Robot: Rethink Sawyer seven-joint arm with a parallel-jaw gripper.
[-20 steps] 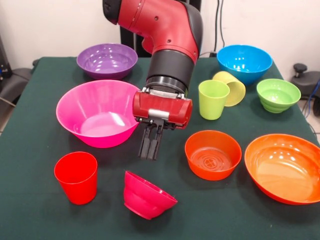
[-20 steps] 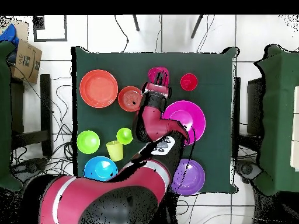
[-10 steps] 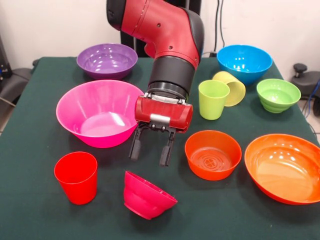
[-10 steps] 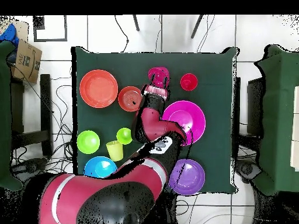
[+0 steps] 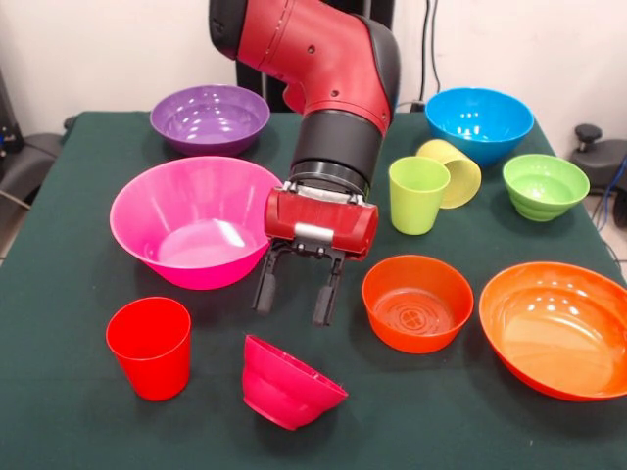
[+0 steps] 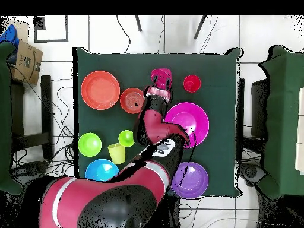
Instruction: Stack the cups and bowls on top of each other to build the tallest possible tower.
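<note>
My gripper (image 5: 293, 296) is open and empty. It hangs just above the small magenta bowl (image 5: 287, 384), which lies tipped on its side at the table's near edge; the bowl also shows in the overhead view (image 6: 160, 76). The red cup (image 5: 150, 347) stands upright left of it. The large pink bowl (image 5: 191, 220) sits beside my wrist. The small orange bowl (image 5: 417, 302) and large orange bowl (image 5: 556, 328) lie to the right. The lime green cup (image 5: 417, 195) stands upright, the pale yellow cup (image 5: 453, 172) lies tipped behind it. Nothing is stacked.
The purple bowl (image 5: 210, 117) and the blue bowl (image 5: 479, 123) sit at the table's far side. The ribbed green bowl (image 5: 545, 185) sits at the right. The green-clothed table (image 5: 69, 411) ends close in front of the magenta bowl. A cardboard box (image 6: 27, 59) lies off the table.
My gripper's fingers went from shut to open one second ago and have stayed open. The arm shifted slightly; the cups and bowls have not moved.
</note>
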